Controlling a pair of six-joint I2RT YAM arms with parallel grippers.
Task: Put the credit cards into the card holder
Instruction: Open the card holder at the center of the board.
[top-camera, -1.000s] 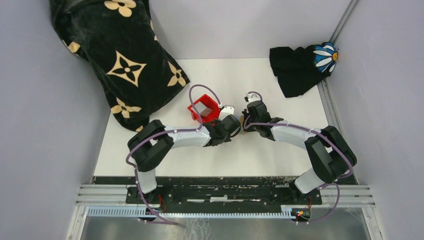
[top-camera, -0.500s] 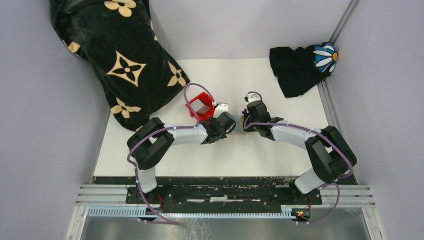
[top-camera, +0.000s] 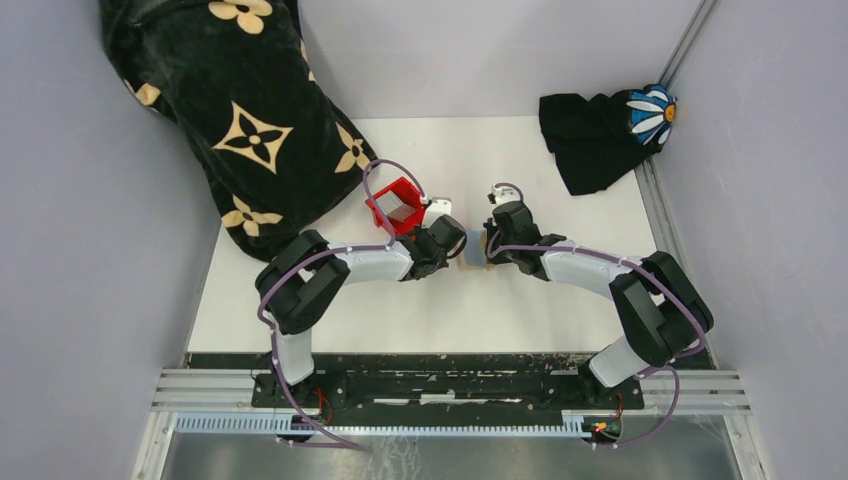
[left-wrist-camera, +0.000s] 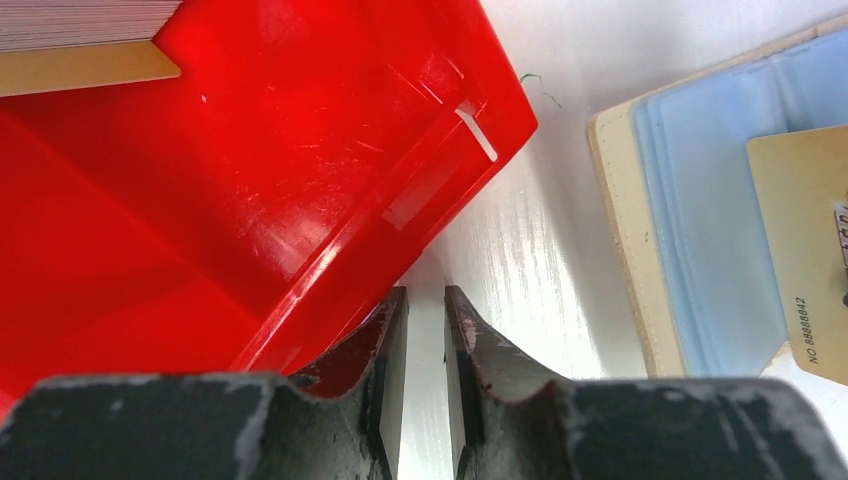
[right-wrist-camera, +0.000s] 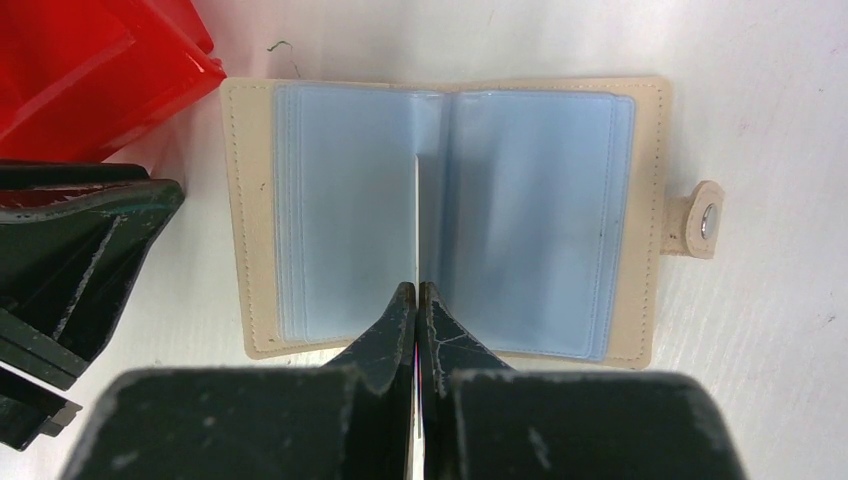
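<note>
Right claw (right-wrist-camera: 417, 292) pinches card (left-wrist-camera: 800, 240) edge-on over holder (right-wrist-camera: 238, 220), frame centre; tilt it into a sleeve. Left claw (left-wrist-camera: 425, 300) slightly spread.

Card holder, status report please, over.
Left gripper slightly open, empty, beside the red bin. Right gripper shut on a card over the open card holder. Nothing in the way.

The top camera looks down from above the near edge over the white tabletop (top-camera: 560, 295). Both wrist cameras look down from close at its middle, sharing the open tan leather-like card holder (right-wrist-camera: 520, 210) and the red plastic bin (left-wrist-camera: 200, 200).
</note>
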